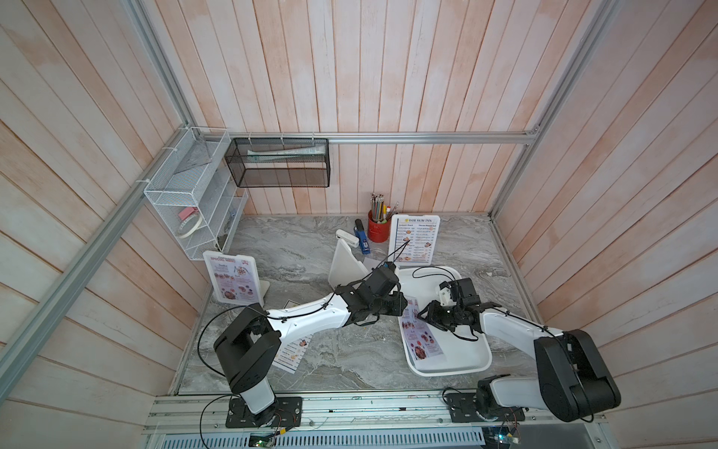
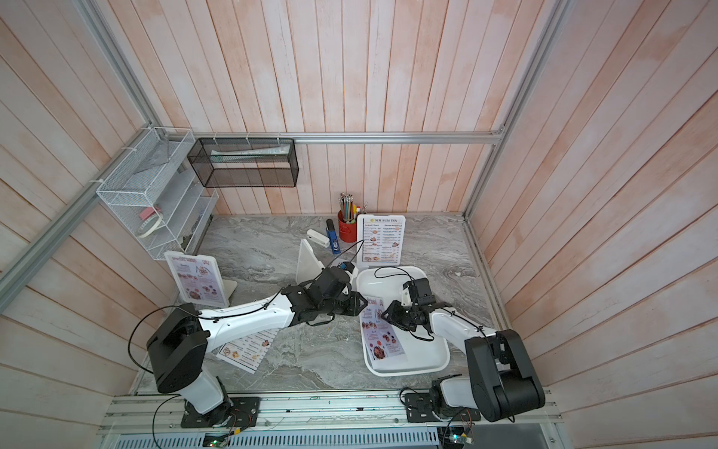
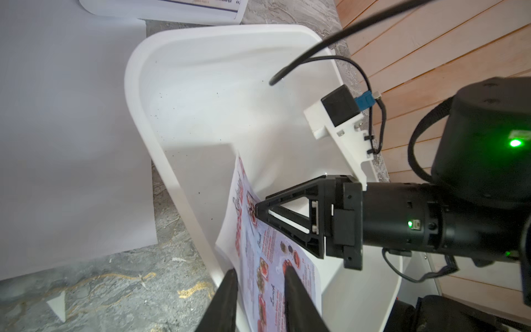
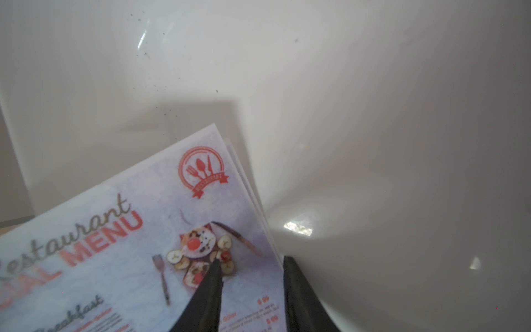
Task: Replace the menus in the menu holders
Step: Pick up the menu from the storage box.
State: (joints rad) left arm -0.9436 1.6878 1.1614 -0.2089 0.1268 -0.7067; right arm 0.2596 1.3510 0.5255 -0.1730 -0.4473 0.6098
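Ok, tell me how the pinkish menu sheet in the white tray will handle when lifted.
Probably floppy: the pinkish special-menu paper sheet bends where it climbs the shallow white plastic tray. Likely light, being thin. Further sheet edges peek beneath, so several may lift together.

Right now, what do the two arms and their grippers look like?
The left arm and right arm have white shells, black joints and looping black cables. The left gripper and right gripper have black tapering fingers, triangular frames side-on. The right wrist bears a white bracket with black camera, blue plug; green lights glow.
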